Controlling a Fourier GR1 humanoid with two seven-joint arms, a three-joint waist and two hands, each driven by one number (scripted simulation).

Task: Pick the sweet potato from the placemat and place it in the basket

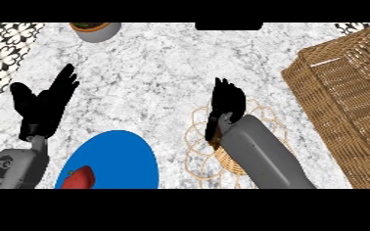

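Your right hand [226, 103] hangs over the woven placemat [196, 142], fingers straight and down, holding nothing. Your left hand [43, 105] rests open near the counter's left edge. The sweet potato is hidden.

Counter [159, 63] is white marble with grey mottling. The basket [336, 98] is brown wicker in a tight weave, and the placemat [206, 149] is tan with a loopy open border. There's a bright blue plate [119, 159] with something red [78, 177] on it. Both hands are black, left [43, 105] and right [225, 108], on grey forearms. Little grey pot [98, 31] up top.
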